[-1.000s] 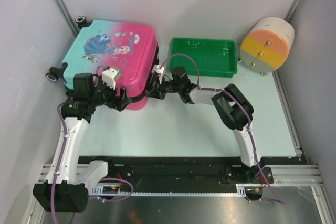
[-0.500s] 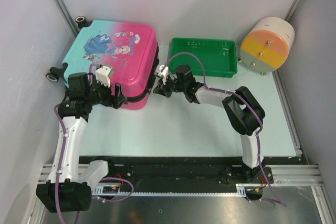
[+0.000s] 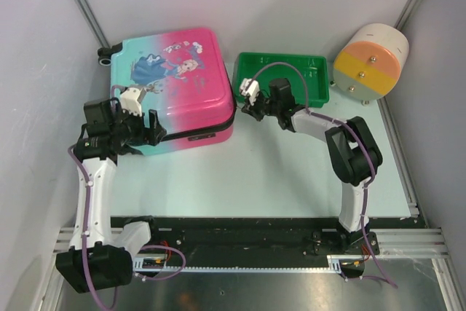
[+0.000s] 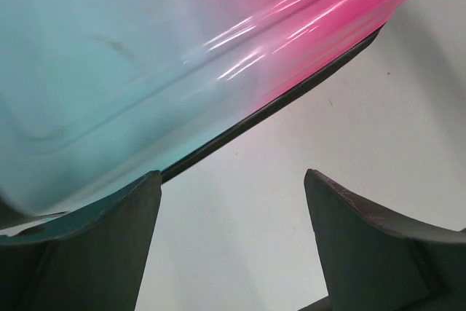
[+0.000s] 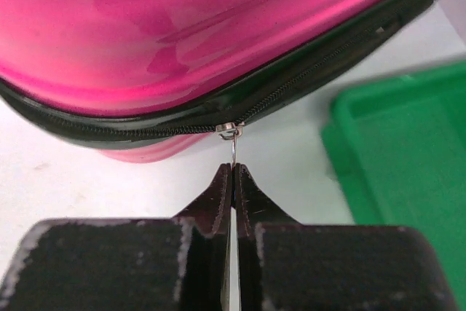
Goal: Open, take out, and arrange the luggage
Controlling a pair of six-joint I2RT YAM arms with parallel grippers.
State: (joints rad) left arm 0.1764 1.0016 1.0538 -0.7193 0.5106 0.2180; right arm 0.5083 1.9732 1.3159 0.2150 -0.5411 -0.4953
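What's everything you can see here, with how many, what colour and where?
luggage: one, pink-to-teal, flat on the table's far left
zipper pull: one, silver, on the luggage's black zipper
tray: one, green, right of the luggage
cylinder: one, white, yellow and orange, far right corner
table: one, pale, under everything
left tool: one, black, open, by the luggage's teal edge
right tool: one, black, shut on the zipper pull
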